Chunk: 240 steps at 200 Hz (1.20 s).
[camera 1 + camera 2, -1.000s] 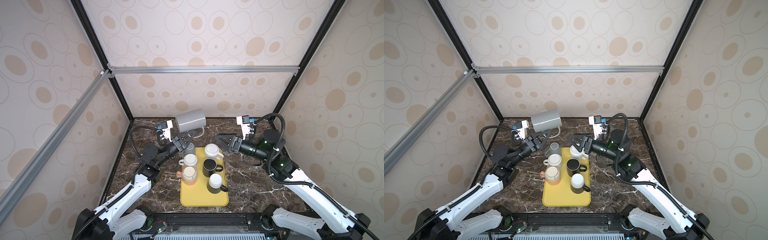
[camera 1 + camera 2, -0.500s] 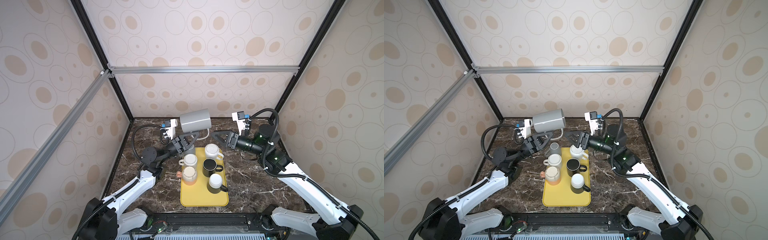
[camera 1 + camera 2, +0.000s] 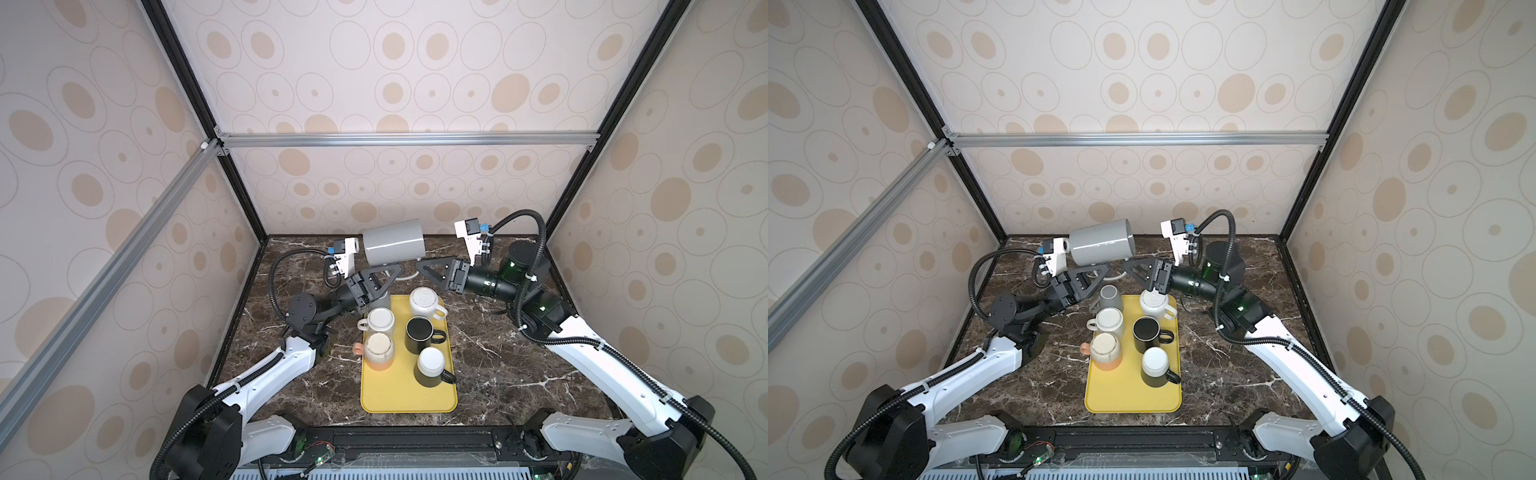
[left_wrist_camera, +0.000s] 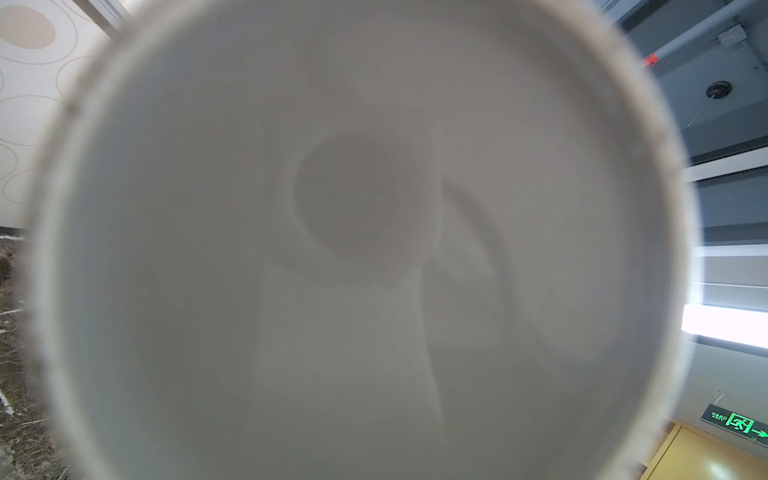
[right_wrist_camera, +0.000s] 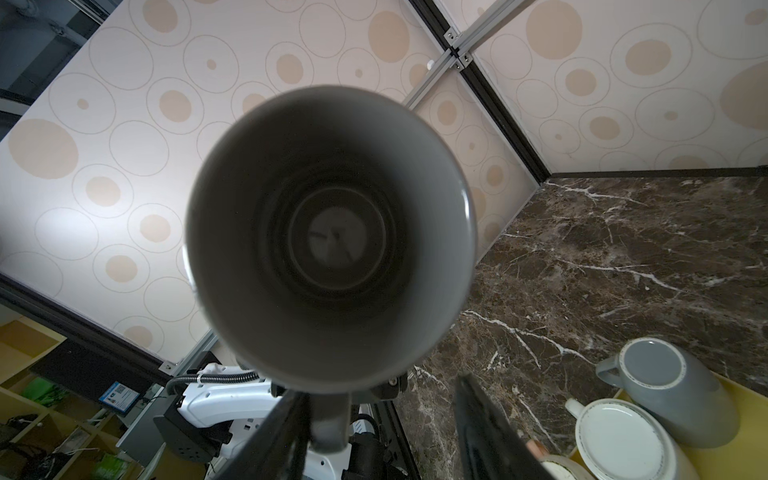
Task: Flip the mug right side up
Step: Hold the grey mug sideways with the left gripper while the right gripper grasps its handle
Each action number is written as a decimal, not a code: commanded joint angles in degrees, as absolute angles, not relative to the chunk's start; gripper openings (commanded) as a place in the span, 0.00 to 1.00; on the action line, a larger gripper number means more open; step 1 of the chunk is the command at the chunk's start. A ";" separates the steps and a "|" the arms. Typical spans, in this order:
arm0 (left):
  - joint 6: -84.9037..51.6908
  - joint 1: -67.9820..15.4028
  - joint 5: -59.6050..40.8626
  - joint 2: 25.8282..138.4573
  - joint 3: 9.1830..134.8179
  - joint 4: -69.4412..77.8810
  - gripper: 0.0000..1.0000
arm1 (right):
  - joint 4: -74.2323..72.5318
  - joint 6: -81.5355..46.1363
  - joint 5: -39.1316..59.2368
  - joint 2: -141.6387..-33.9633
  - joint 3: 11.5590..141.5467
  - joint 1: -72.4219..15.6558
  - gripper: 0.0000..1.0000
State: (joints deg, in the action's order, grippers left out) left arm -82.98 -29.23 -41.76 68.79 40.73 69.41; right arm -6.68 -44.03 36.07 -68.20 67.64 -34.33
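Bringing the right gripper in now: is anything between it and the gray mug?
Nothing visible. The gray mug is held sideways in the air by the left gripper. Its open mouth faces the right gripper with only air between. The yellow tray with its mugs sits lower.

the right gripper (image 3: 422, 266) has moved in closer to the open mouth of the grey mug (image 3: 392, 243), jaws slightly narrower. the left gripper (image 3: 390, 274) has carried it slightly rightward.

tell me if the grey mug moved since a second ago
Yes. The grey mug shifted slightly right, nearer the midline of the yellow tray.
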 commanded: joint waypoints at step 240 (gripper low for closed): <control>-74.71 -29.70 -43.60 68.02 40.96 66.84 0.00 | -10.28 -45.43 40.16 -73.06 71.21 -34.77 0.15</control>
